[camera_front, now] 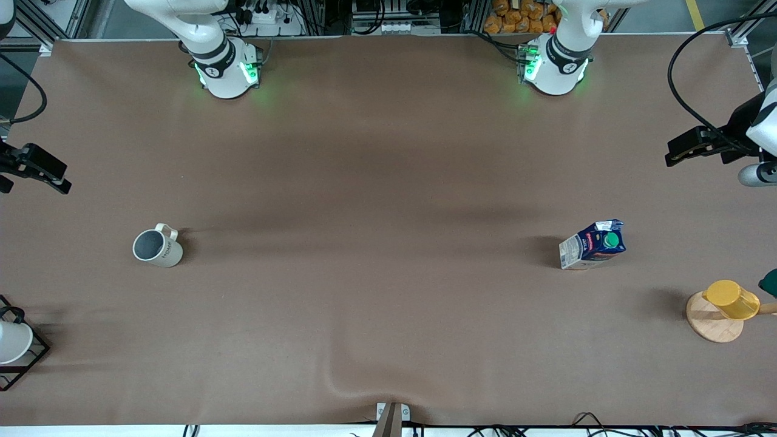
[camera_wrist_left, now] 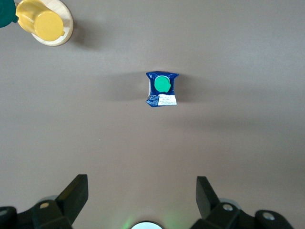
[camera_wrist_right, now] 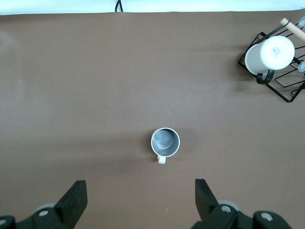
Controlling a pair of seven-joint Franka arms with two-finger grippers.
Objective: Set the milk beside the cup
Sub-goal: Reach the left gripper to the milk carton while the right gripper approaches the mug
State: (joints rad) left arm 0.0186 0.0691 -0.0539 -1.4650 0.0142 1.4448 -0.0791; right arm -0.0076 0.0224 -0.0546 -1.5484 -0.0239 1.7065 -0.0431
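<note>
A: Where are the milk (camera_front: 592,244) and cup (camera_front: 157,246)?
B: Both upright on the brown table (camera_front: 376,243), well apart: milk toward the left arm's end, cup toward the right arm's.
A: The grippers?
B: Left gripper (camera_wrist_left: 142,200) hovers above the milk, right gripper (camera_wrist_right: 141,200) above the cup; both spread wide, empty.

Bare tablecloth (camera_front: 388,243) filled the frame's middle between mug (camera_front: 156,246) and milk carton (camera_front: 592,244). A yellow cup (camera_front: 731,299) at lower right and a wire rack (camera_front: 18,349) at lower left crowded the edges.
</note>
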